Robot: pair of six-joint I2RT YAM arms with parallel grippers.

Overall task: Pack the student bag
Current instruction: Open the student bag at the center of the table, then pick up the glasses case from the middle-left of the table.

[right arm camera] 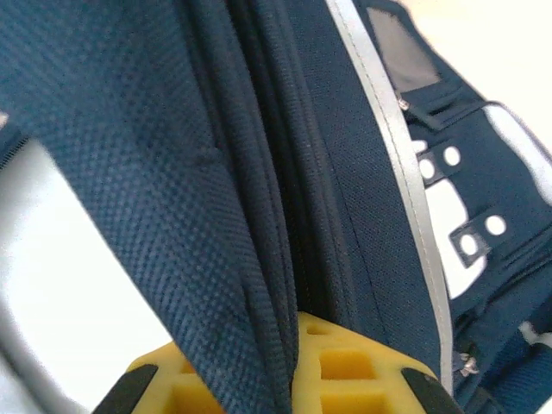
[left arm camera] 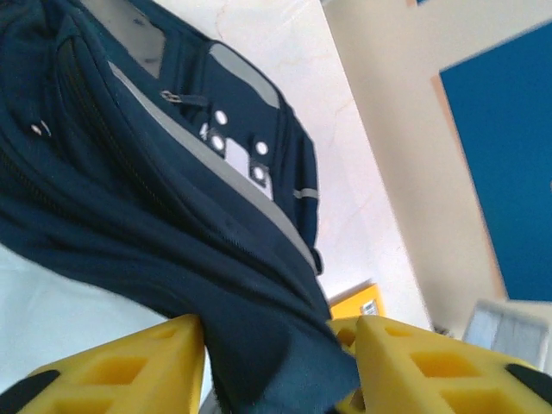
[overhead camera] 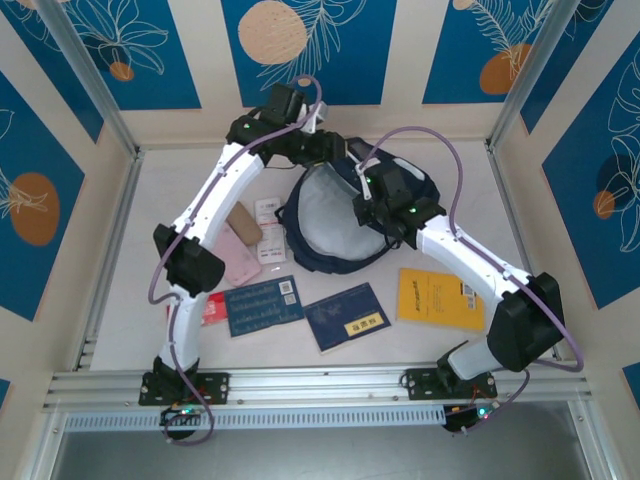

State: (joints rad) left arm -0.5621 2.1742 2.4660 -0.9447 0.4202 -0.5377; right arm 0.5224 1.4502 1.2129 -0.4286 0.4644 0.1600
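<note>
The pale tabletop (overhead camera: 150,210) carries the bag (overhead camera: 330,220) at its middle, toward the far side. The bag lies with its mouth held open, and light grey lining shows inside the navy rim.

The left hand (overhead camera: 325,152) reaches over the bag's far edge. In the left wrist view, the left hand (left arm camera: 280,362) opens with a fold of the bag (left arm camera: 172,172) between its yellow fingers (left arm camera: 129,366). The right hand (overhead camera: 372,205) sits at the bag's right rim. In the right wrist view, it (right arm camera: 276,371) is pressed together on the thick navy edge of the bag (right arm camera: 172,172).

A yellow book (overhead camera: 440,297) lies flat right of the bag, near the right arm. Two blue books lie side by side at the near side, one dark (overhead camera: 345,317) and one with white writing (overhead camera: 262,306). Left of the bag lie a pink case (overhead camera: 240,258), a tan piece (overhead camera: 244,222) and a white card (overhead camera: 268,213). A small red thing (overhead camera: 212,308) shows beside the left arm.
</note>
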